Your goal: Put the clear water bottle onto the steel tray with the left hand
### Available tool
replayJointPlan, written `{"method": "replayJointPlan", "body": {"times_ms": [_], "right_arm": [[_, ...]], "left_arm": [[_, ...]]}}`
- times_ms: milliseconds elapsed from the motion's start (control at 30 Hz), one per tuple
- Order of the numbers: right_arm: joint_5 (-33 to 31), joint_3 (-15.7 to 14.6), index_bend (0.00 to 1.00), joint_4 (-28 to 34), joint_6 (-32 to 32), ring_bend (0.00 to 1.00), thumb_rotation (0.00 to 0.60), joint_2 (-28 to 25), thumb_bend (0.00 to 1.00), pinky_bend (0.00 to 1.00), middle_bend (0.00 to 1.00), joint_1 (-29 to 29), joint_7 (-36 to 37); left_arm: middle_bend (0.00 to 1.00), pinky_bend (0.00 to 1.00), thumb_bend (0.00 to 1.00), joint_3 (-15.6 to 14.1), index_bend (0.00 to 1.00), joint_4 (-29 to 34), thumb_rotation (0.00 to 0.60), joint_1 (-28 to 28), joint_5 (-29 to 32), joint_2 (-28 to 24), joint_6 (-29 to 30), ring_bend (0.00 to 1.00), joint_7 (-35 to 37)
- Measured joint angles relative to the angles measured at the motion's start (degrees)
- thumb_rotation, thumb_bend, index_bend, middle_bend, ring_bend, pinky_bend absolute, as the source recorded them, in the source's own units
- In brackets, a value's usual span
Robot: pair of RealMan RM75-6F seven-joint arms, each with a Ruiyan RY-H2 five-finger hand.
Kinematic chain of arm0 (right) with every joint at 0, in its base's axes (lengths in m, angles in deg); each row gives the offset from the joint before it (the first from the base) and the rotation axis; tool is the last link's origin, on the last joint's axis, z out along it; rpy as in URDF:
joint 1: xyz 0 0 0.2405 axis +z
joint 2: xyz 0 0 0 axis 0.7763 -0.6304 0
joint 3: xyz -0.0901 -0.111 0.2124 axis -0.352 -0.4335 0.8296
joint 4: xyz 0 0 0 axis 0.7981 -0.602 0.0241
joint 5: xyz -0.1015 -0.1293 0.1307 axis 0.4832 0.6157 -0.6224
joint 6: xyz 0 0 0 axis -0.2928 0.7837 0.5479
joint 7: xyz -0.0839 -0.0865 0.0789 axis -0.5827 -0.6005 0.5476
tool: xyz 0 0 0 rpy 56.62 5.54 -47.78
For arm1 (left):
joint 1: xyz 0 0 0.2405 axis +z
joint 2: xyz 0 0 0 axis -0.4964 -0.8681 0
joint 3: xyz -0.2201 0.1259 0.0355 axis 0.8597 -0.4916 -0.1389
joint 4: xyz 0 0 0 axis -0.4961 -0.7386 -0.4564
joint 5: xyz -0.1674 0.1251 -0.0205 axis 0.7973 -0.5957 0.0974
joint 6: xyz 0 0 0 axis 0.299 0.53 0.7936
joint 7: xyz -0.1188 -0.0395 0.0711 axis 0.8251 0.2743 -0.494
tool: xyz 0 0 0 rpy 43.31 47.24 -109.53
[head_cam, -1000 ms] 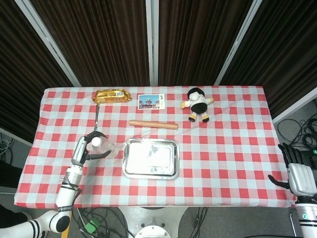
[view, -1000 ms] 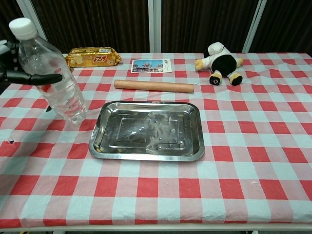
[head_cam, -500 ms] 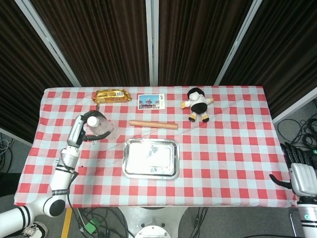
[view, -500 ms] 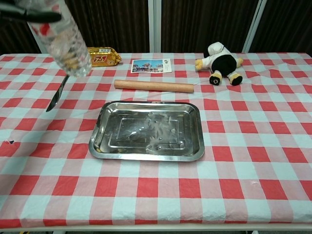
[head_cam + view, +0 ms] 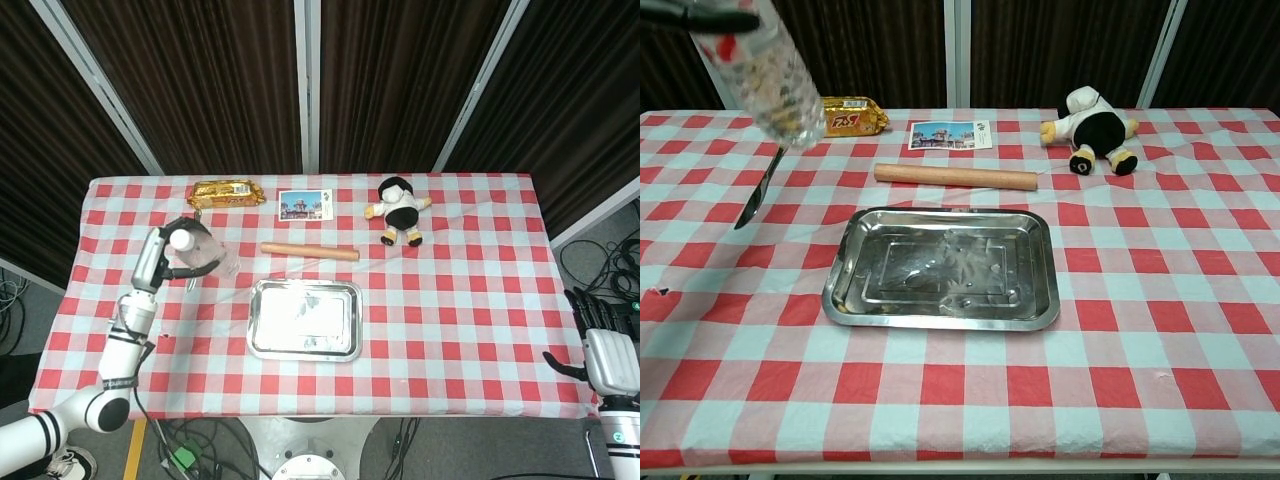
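Observation:
My left hand (image 5: 172, 258) grips the clear water bottle (image 5: 203, 254) near its white cap and holds it up off the table, tilted, to the left of the steel tray (image 5: 304, 319). In the chest view the clear water bottle (image 5: 765, 78) hangs at the top left with my left hand's fingers (image 5: 700, 17) across it; its cap is out of frame. The steel tray (image 5: 1035, 305) lies bare in the middle of the checked cloth. My right hand (image 5: 608, 352) hangs off the table's right edge, fingers apart, holding nothing.
A knife (image 5: 758, 194) lies on the cloth below the bottle. A wooden rolling pin (image 5: 956, 176) lies just behind the tray. Further back are a gold snack pack (image 5: 834, 116), a postcard (image 5: 950, 134) and a plush doll (image 5: 1090, 127).
My left hand has lifted the bottle off the table and carried it up and back; over the last half second it shifted only slightly. The right hand has not moved.

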Motion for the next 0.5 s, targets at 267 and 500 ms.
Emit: {"method": "replayJointPlan", "body": {"times_ms": [267,500], "right_arm": [[0.1,0.0,0.06,-0.2,0.2,0.00,0.600,0.2,0.10,0.00,0.03,0.0,-0.3],[-0.9,0.3,0.06,-0.6,-0.6,0.00,0.600,0.4,0.10,0.00,0.03,0.1,-0.3]], "left_arm": [[0.63,0.53,0.23,-1.9,0.60,-2.1,0.600,-1.3,0.9,0.5,-1.3,0.50,1.0],[0.63,0.53,0.23,1.3,0.60,2.2,0.600,-6.8,0.8,0.5,-5.8,0.50,-1.2]]}}
